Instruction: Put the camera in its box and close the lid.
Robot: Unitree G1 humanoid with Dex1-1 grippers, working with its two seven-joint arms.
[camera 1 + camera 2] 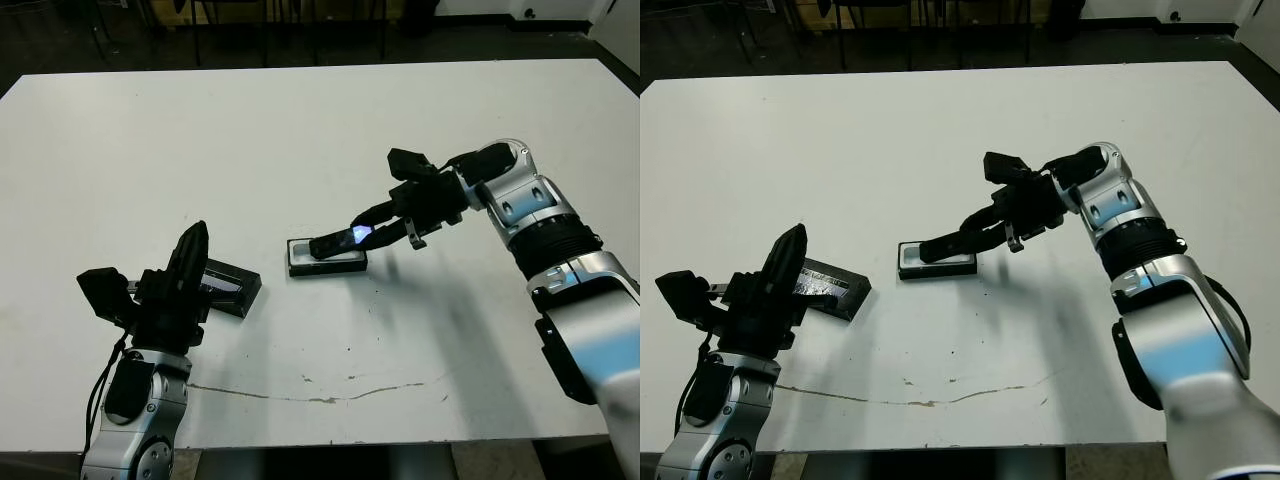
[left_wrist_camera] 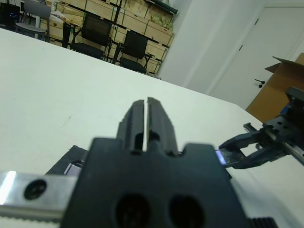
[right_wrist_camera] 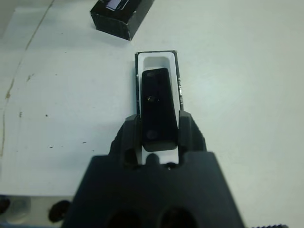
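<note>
We held the camera [image 3: 156,107] by its long sides in our right tool [image 3: 156,135], clamped shut over the box [image 1: 327,258] on the desk [image 1: 300,120], judging it light, stiff and slippery, while our left tool [image 2: 146,118] stood closed and empty beside the lid [image 1: 228,285].

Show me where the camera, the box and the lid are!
camera [image 3: 156,102], right wrist view, middle of its black bar.
box [image 3: 156,60], right wrist view, white lining at its far end.
lid [image 1: 235,286], left eye view, its glossy long face.
</note>
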